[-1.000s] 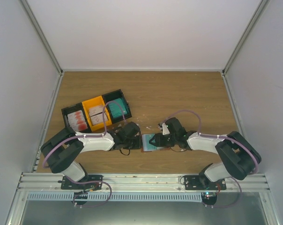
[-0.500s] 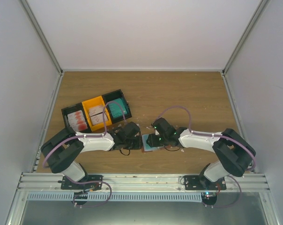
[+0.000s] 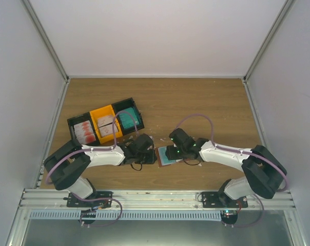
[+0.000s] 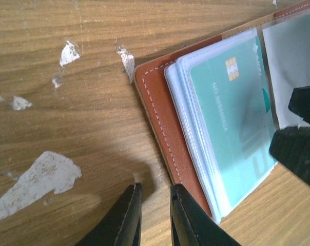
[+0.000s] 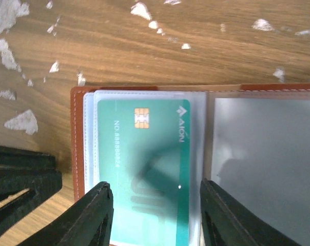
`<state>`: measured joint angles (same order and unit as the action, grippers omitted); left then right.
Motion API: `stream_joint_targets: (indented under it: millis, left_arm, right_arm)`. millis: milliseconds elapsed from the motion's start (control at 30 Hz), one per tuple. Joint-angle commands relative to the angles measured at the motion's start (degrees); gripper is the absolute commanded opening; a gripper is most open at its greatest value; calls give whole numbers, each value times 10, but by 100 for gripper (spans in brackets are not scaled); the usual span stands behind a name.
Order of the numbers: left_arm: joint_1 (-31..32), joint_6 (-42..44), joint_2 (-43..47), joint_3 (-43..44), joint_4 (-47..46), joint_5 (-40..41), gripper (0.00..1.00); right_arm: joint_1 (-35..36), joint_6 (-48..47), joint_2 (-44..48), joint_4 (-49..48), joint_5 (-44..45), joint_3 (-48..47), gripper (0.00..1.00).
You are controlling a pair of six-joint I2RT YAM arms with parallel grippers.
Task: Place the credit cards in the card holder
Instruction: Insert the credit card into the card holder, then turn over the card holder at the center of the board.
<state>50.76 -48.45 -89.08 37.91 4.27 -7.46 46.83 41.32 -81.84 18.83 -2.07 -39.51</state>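
Lying open: card holder (image 5: 77, 154) flat on the table, teal card (image 5: 144, 169) in sleeve.
Left gripper (image 4: 151, 215): nearly closed, empty, beside the holder's edge, probably steadying it.
Right gripper (image 5: 155, 215): spread over the card, gripping nothing.

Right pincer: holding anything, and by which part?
Nothing held. The right pincer stands open above the teal card in the open card holder, fingers clear of it.

Brown card holder (image 5: 77, 148) lies open, teal credit card (image 5: 150, 169) apparently in left clear sleeve.
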Motion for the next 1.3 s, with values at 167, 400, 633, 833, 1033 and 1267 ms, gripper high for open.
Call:
stream_joint_targets:
  millis: [167,400,633,833,1033,1267]
  left_arm:
    - [6,9,63,-20,-32,-1,20]
    - [5,10,66,-33,-89,-21,24]
    - [3,20,49,-19,-96,-33,28]
    - [0,16,27,-15,-111,-50,30]
    - [-2,17,17,-14,-126,-60,31]
    - [-5,15,6,-16,-144,-75,31]
  right_arm:
    - [-3,-18,11,44,37,-9,24]
    - [-8,-29,-9,40,32,0,12]
    - [-9,-33,-39,31,12,6,12]
    - [-9,-28,-46,33,20,11,8]
    - [-12,-22,-48,29,20,20,4]
    - [-14,-24,-51,23,20,23,3]
